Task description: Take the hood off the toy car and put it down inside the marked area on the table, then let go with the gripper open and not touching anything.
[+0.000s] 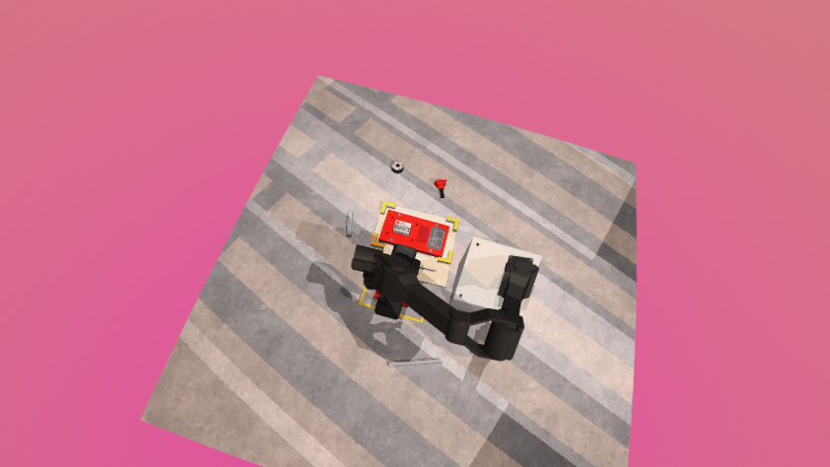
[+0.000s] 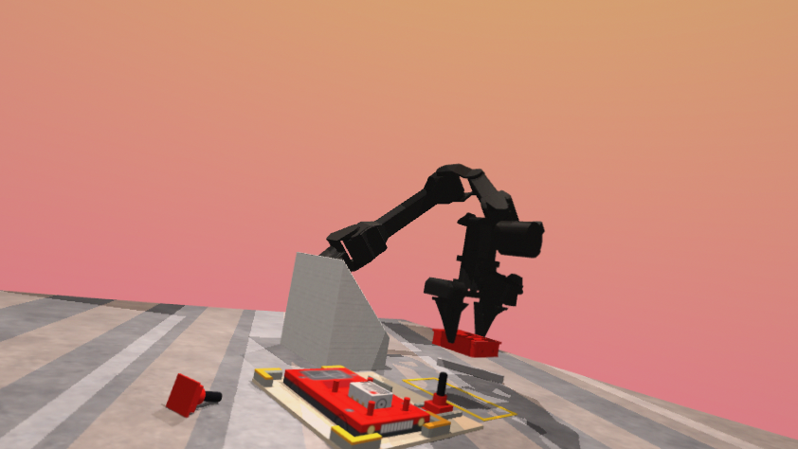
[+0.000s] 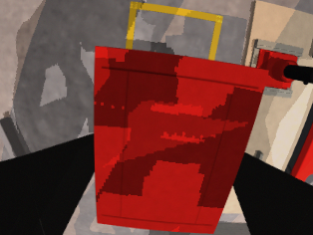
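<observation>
The red hood (image 2: 484, 350) (image 3: 164, 100) is a flat box-like panel, held in the air. My gripper (image 2: 466, 337) (image 3: 166, 149) is shut on it, one black finger at each long side. The hood hangs above the table, roughly level, with its underside hidden. The marked area (image 1: 412, 318) (image 2: 498, 416) (image 3: 176, 12) is a thin yellow outline on the table. In the wrist view its far end shows beyond the hood, and the hood hides the rest. The red toy car (image 1: 422, 232) (image 2: 329, 393) sits between corner blocks, its grey engine exposed.
A red piece with an upright black stem (image 2: 439, 404) (image 3: 274, 65) stands beside the car. A similar piece (image 1: 441, 184) (image 2: 185, 394) lies on the car's other side. A small wheel (image 1: 397, 166), grey bars (image 1: 349, 224) (image 1: 415, 363) and the pale arm mount (image 1: 482, 269) (image 2: 312, 312) are around.
</observation>
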Controlling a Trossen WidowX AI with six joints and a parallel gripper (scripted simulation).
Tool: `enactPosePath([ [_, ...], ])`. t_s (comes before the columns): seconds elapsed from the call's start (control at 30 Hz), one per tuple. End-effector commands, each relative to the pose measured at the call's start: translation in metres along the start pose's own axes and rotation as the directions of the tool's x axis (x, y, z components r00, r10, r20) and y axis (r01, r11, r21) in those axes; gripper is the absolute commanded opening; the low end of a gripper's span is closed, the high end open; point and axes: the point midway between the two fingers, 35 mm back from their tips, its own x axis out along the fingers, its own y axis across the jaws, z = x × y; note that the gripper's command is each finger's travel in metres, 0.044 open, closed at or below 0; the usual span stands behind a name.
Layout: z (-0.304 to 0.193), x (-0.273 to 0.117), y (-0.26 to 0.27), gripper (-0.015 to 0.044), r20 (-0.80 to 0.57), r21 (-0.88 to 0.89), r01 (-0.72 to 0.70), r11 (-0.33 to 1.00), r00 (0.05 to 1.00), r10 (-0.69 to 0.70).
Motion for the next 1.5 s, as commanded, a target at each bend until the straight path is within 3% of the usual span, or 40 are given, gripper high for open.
enactPosePath([
  [0.0, -0.001, 0.004, 0.0, 0.0, -0.002, 0.006, -0.003, 1.0, 1.0, 0.003],
  [1.47, 0.0, 0.032, 0.0, 0.0, -0.002, 0.006, -0.003, 1.0, 1.0, 0.003],
])
